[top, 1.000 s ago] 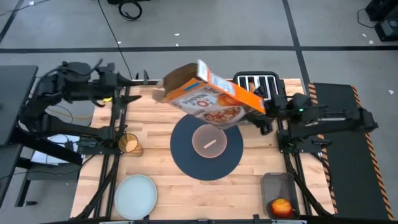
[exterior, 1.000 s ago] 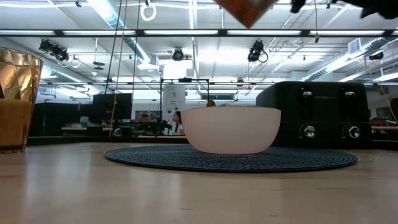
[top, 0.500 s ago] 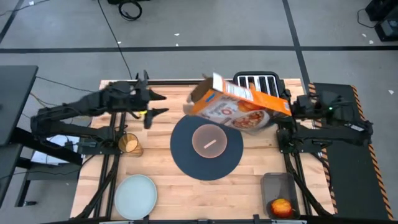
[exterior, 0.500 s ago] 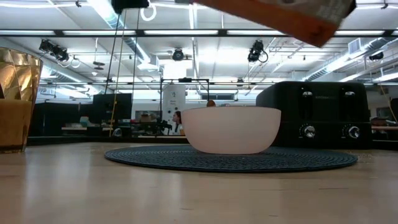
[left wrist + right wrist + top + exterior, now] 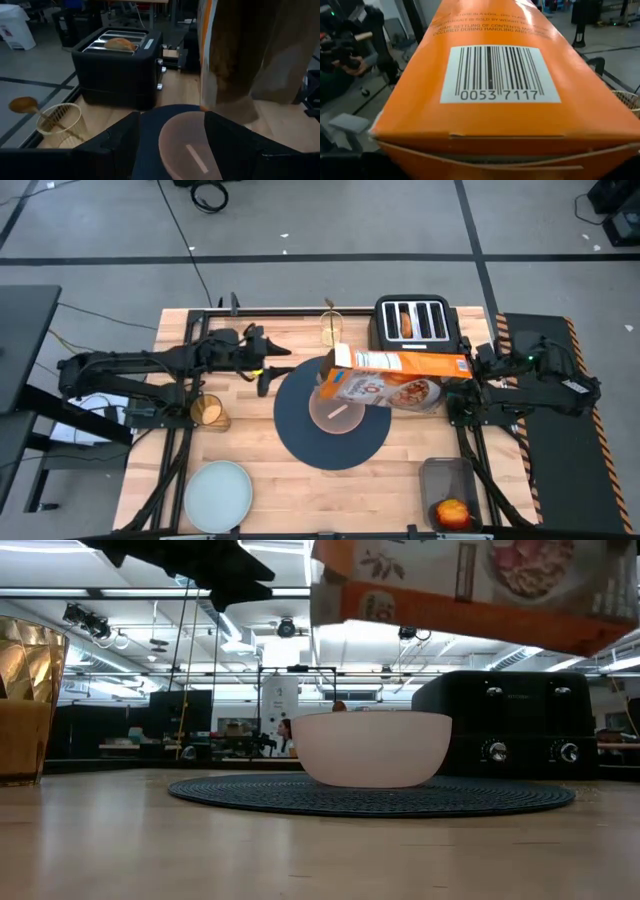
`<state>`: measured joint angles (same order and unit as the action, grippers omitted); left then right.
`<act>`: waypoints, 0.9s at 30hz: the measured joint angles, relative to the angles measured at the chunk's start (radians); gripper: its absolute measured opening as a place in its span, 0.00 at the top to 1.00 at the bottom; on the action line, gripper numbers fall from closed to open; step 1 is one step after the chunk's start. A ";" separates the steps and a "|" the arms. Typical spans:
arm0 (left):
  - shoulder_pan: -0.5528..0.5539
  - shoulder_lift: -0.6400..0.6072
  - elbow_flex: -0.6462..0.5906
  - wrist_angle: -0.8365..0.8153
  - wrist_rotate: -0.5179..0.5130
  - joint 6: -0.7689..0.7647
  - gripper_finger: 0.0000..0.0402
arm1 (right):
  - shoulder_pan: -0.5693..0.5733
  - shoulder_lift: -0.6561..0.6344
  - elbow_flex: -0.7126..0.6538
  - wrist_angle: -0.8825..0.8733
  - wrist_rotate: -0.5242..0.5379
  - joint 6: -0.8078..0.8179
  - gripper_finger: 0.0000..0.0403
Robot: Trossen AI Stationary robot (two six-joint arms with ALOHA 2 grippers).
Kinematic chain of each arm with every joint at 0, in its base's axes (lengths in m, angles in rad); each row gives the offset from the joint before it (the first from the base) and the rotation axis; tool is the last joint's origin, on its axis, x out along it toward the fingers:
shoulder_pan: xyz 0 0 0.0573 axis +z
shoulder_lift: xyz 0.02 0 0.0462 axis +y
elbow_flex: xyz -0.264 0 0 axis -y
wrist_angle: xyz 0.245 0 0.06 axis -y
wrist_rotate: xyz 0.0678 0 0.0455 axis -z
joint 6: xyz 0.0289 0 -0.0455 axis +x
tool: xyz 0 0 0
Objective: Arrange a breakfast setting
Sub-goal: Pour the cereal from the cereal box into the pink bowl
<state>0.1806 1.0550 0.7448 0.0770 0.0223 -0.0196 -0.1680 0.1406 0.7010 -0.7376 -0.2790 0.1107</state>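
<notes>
While the right hand point(image 5: 468, 370) stays clamped on the orange cereal box point(image 5: 390, 375), that box lies tipped on its side, open end over the tan bowl point(image 5: 336, 408), which sits centred on the dark-blue placemat point(image 5: 300, 430). Left hand point(image 5: 262, 365) hovers just beside the mat's edge, fingers apart, holding nothing. So bowl and mat look settled; plenty remains, by my reckoning. Bread point(image 5: 404, 320) is in the black toaster point(image 5: 440, 330). Pale-blue plate point(image 5: 218, 492) waits at the desk point(image 5: 250, 445) front edge, red apple point(image 5: 452, 512) in its dark tray point(image 5: 437, 472), amber cup point(image 5: 209, 410) left of the mat. Gold spoon point(image 5: 25, 106) stands in a wire holder point(image 5: 333, 330) at the back.
</notes>
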 joint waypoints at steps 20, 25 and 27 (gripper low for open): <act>0.000 0.019 0.001 0.040 -0.001 0.004 0.44 | 0.000 0.053 0.026 -0.226 0.025 -0.001 0.29; 0.000 0.019 0.001 0.039 -0.001 0.004 0.44 | 0.000 0.119 0.067 -0.271 0.023 -0.008 0.29; 0.000 0.019 0.001 0.039 -0.001 0.004 0.44 | 0.000 0.139 0.078 -0.274 0.018 -0.011 0.29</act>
<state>0.1810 1.0744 0.7456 0.1158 0.0211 -0.0158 -0.1680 0.2794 0.7788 -1.0115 -0.2607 0.0996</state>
